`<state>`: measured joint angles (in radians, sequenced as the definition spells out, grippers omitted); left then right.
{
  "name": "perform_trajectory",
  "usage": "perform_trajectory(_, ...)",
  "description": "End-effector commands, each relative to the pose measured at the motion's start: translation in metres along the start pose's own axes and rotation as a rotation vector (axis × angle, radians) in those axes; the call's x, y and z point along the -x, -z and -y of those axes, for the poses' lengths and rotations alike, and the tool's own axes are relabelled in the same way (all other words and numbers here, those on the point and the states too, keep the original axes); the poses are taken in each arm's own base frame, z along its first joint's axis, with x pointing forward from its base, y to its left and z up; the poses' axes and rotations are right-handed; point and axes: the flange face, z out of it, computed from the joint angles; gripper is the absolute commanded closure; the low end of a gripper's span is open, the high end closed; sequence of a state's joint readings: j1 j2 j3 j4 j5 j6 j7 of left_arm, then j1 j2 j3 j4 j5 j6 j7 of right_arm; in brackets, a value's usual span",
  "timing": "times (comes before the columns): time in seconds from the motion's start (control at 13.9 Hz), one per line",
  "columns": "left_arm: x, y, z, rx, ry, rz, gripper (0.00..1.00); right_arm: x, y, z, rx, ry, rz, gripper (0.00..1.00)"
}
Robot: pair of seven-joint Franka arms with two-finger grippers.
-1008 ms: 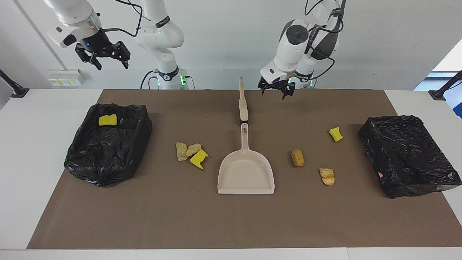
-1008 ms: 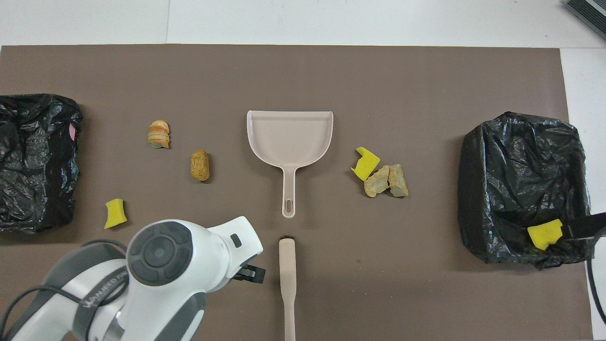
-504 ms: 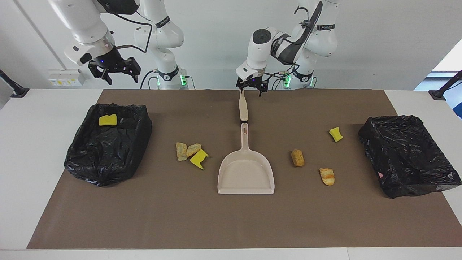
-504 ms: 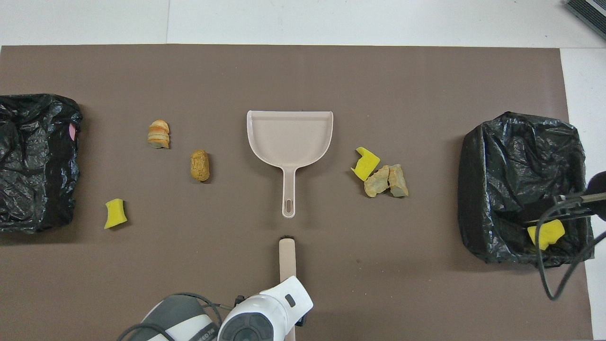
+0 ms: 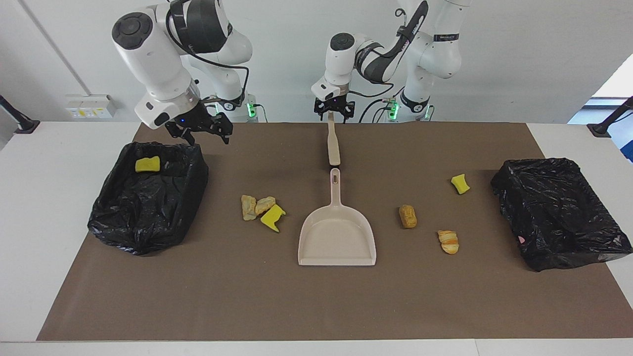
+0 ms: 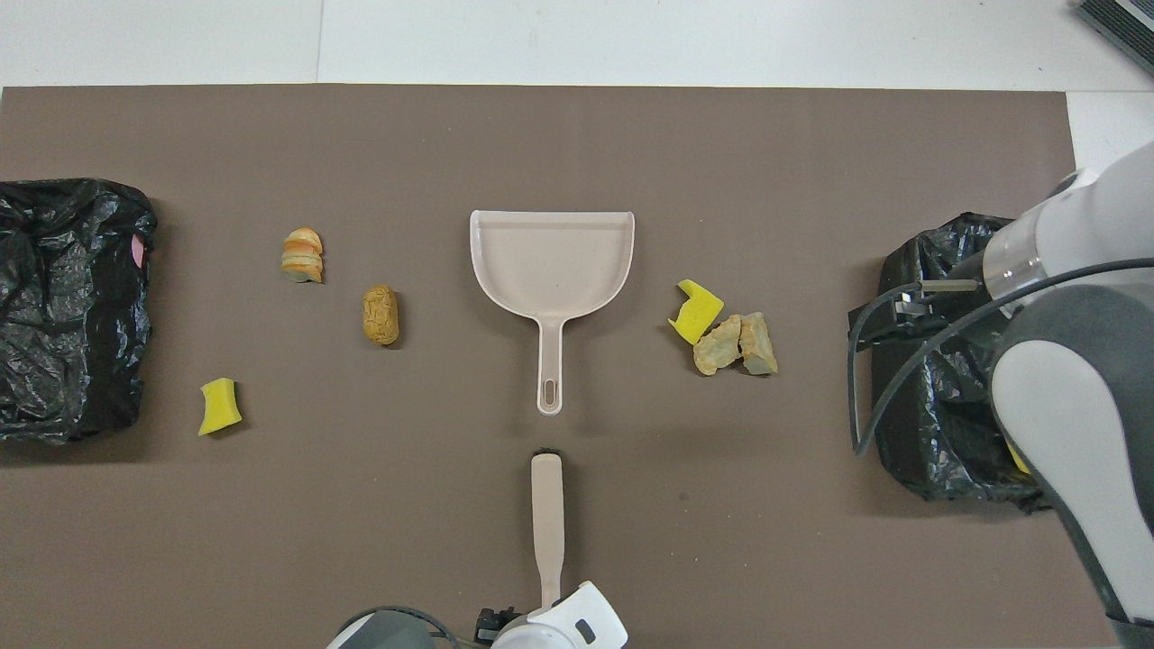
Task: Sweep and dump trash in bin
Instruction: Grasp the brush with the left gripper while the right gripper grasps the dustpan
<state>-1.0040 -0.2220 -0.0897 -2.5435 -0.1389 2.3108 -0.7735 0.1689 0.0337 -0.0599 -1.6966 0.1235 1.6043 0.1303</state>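
Trash [image 5: 262, 210] lies scattered on the brown mat [image 5: 198, 296] to either side of your dustpan [image 5: 337, 236], with one yellow chunk [image 5: 147, 163] already in the bin [image 5: 148, 198] at the right arm's end. Your left gripper [image 5: 334, 106] straddles the brush [image 5: 332, 141] handle tip, fingers spread, not yet clamped; your right gripper [image 5: 200, 129] hangs released over that bin's edge. Closing off-centre could let the slim handle pivot or slip.
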Motion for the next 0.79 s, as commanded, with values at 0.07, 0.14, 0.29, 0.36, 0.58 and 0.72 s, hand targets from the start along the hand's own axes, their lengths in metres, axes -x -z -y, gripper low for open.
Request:
perform_trajectory(0.07, 0.002, -0.006, 0.002, 0.013, 0.019, -0.013, 0.27, -0.039, -0.026, 0.040, -0.040, -0.030, 0.004, 0.00)
perform_trajectory(0.14, 0.002, -0.006, 0.001, 0.016, 0.019, -0.016, 0.32, -0.055, -0.032, 0.054, -0.034, -0.054, 0.003, 0.00)
perform_trajectory(0.29, 0.002, -0.006, 0.001, 0.017, 0.019, -0.017, 0.38, -0.072, -0.040, 0.077, -0.038, -0.069, -0.013, 0.00)
perform_trajectory(0.36, 0.001, -0.006, 0.001, 0.020, 0.018, -0.021, 0.38, -0.074, -0.041, 0.085, -0.050, -0.066, -0.031, 0.00)
perform_trajectory(0.58, 0.000, -0.005, 0.000, 0.030, 0.019, -0.030, 0.46, -0.077, -0.060, 0.120, -0.086, -0.093, -0.031, 0.00)
perform_trajectory(0.72, 0.001, -0.007, 0.000, 0.025, 0.020, -0.025, 0.70, -0.085, -0.080, 0.149, -0.088, -0.096, -0.035, 0.00)
